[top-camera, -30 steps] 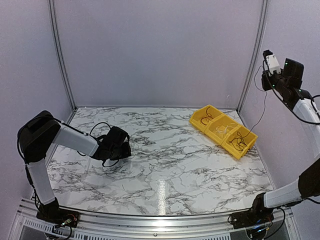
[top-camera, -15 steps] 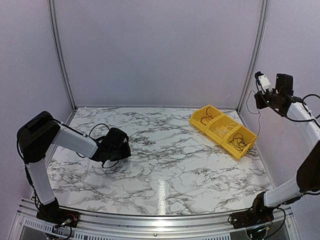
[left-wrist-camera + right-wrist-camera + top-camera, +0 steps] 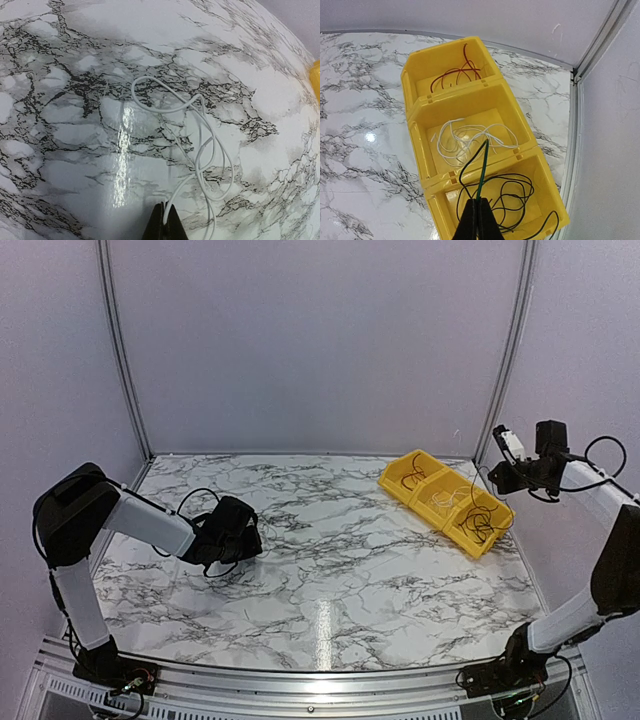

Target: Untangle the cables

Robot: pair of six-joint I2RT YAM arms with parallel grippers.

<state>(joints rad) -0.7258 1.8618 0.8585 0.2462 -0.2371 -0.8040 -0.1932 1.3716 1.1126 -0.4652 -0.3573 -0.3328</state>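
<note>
My right gripper [image 3: 479, 200] is shut on a thin black cable [image 3: 470, 167] with a green-looking stretch. It holds the cable just above the right end compartment of the yellow bin [image 3: 460, 90], where a loose tangle of black cables [image 3: 522, 200] lies. In the top view the right gripper [image 3: 497, 478] hangs over the bin's right end [image 3: 503, 520]. My left gripper [image 3: 165, 207] is shut on a thin white cable [image 3: 200, 125] that lies looped on the marble table; in the top view the left gripper [image 3: 240, 535] is low at the left.
The bin's middle compartment holds white cables [image 3: 470, 140] and its far compartment holds dark red cables [image 3: 455, 72]. The bin sits at the back right by the wall frame [image 3: 580, 75]. The marble table [image 3: 350, 570] spreads between the arms.
My right arm has come down from high beside the wall to just above the bin, and the black cable now hangs into the end compartment. The left arm has barely moved.
</note>
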